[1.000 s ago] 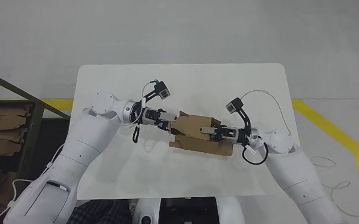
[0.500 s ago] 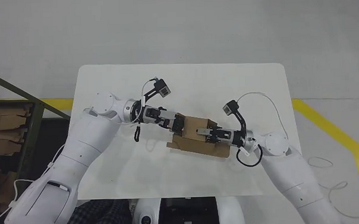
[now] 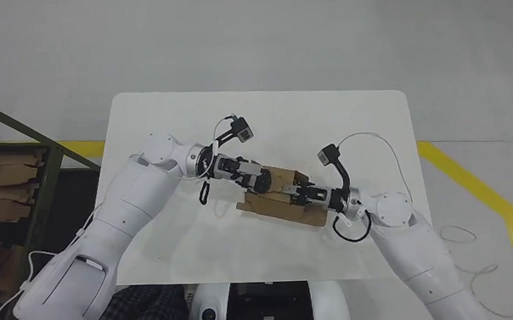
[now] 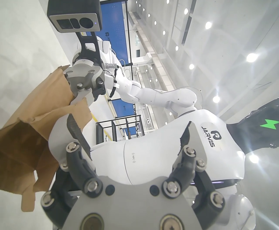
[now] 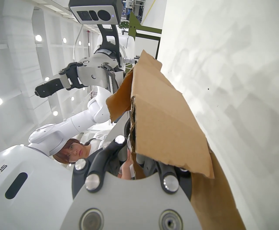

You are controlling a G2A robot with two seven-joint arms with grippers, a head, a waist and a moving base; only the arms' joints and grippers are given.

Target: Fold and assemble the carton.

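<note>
Brown cardboard carton lies mid white table, between both arms. Right gripper clamps tight on carton's flap edge. Left gripper gapes wide, one finger against nearer flap.

The white surface stands on a pale grey floor marked with a yellow line that comes out from under it on both sides. To the left of the surface, a dark green frame slants across the floor just beside a stack of brown cardboard. The wrist views look up into a tall white hall, brightly lit by rows of round ceiling lights, with blue wall panels and a black-framed rack farther off.
</note>
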